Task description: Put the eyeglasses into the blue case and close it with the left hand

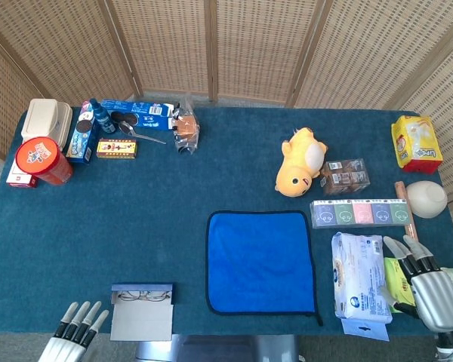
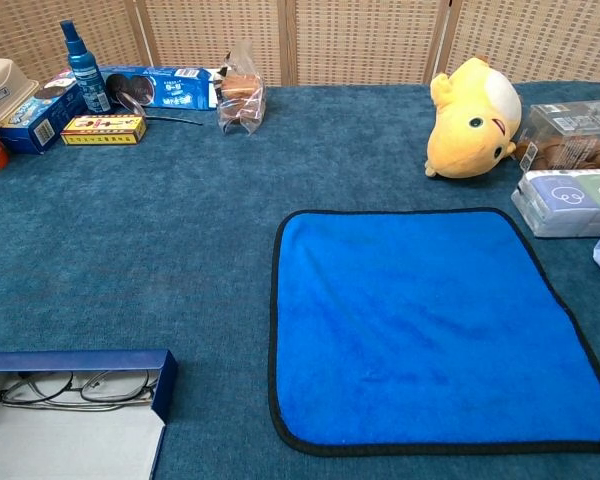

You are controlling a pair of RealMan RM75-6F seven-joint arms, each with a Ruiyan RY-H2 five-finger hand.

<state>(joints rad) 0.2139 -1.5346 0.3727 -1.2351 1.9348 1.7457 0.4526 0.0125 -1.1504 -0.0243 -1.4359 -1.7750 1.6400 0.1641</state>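
Head view: blue case (image 1: 142,311) sits open at the table's (image 1: 136,226) 7 o'clock corner, long axis left-right, eyeglasses (image 1: 144,296) already inside along its far wall; left hand (image 1: 74,332), fingers spread and empty, is just at its 8 o'clock, far nearer than the empty right hand (image 1: 430,283)

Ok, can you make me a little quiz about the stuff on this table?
1. True or false: the eyeglasses already lie inside the open blue case.
2. Which sits nearest the yellow plush toy? A: red tub, B: clear box of snacks, C: blue spray bottle.
3. Fill in: the left hand is holding ____.

Key: 1 true. 2 B. 3 nothing; its fingers are spread, beside the case.
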